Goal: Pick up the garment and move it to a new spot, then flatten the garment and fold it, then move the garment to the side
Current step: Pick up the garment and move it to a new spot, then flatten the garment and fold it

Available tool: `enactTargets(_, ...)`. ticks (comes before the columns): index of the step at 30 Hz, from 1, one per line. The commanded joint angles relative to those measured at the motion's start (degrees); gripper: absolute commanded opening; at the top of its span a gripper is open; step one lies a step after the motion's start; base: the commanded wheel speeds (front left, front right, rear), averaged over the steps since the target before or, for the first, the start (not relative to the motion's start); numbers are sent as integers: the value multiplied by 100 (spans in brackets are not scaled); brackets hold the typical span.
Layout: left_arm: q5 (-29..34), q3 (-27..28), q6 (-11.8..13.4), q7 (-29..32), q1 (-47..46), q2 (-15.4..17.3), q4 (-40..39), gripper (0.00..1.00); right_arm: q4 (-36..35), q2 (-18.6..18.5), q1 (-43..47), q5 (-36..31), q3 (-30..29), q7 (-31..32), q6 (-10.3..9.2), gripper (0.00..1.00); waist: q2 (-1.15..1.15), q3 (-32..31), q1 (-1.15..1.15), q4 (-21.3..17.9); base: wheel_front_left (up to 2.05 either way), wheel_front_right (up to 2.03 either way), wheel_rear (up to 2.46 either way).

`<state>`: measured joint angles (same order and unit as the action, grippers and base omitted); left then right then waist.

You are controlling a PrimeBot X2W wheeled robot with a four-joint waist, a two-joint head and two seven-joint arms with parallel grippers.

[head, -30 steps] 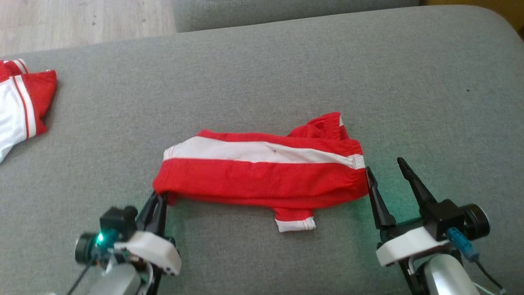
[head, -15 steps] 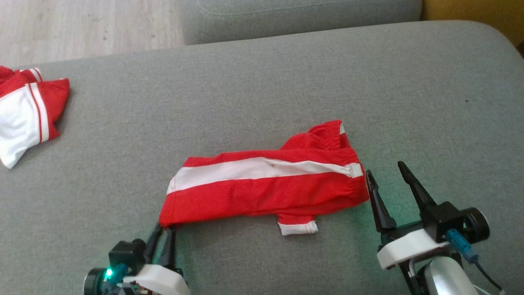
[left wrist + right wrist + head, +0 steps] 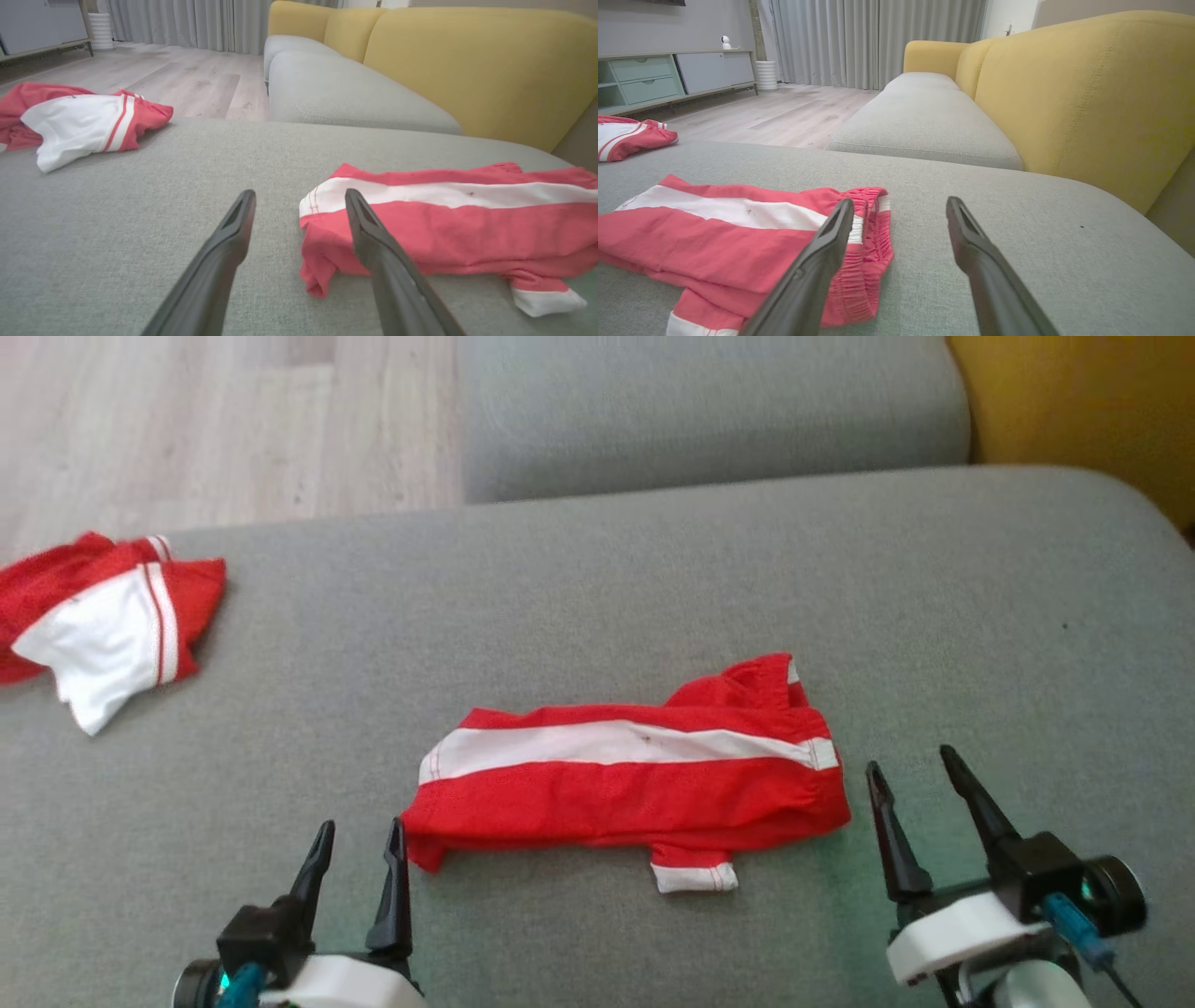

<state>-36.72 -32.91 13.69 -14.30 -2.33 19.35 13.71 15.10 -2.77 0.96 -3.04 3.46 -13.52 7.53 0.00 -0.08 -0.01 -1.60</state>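
The garment (image 3: 635, 779) is a pair of red shorts with a white side stripe, lying folded lengthwise on the grey sofa cushion (image 3: 597, 579). In the left wrist view the garment (image 3: 448, 224) lies just right of my fingers; in the right wrist view the garment (image 3: 738, 228) lies to the left. My left gripper (image 3: 359, 835) stands open beside the garment's left end, its right finger close to the cloth, nothing between the fingers. My right gripper (image 3: 915, 770) stands open just off the waistband end, holding nothing.
A second red and white garment (image 3: 103, 616) lies crumpled at the cushion's far left. Another grey cushion (image 3: 709, 411) and a yellow sofa back (image 3: 1074, 401) stand beyond. Wooden floor (image 3: 205, 420) lies past the far left edge.
My left gripper has opened and let go of the garment's left corner, which now rests on the cushion. The head camera has tilted, shifting the whole picture downward.
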Motion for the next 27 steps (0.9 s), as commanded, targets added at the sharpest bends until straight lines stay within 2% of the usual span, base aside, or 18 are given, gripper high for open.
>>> enactTargets(1,67,265,41,-69,-149,130,-212,100,-218,-10,-113,9,81,8,-4,100,0,-108,1,95,0,0,0)
enactTargets(10,-5,330,123,-69,15,95,-406,100,-391,-10,180,111,-35,44,-4,100,0,-323,1,263,0,0,0)
enactTargets(27,-199,341,107,-37,184,47,-179,100,-308,-10,265,262,78,34,-4,100,0,-364,1,272,0,0,0)
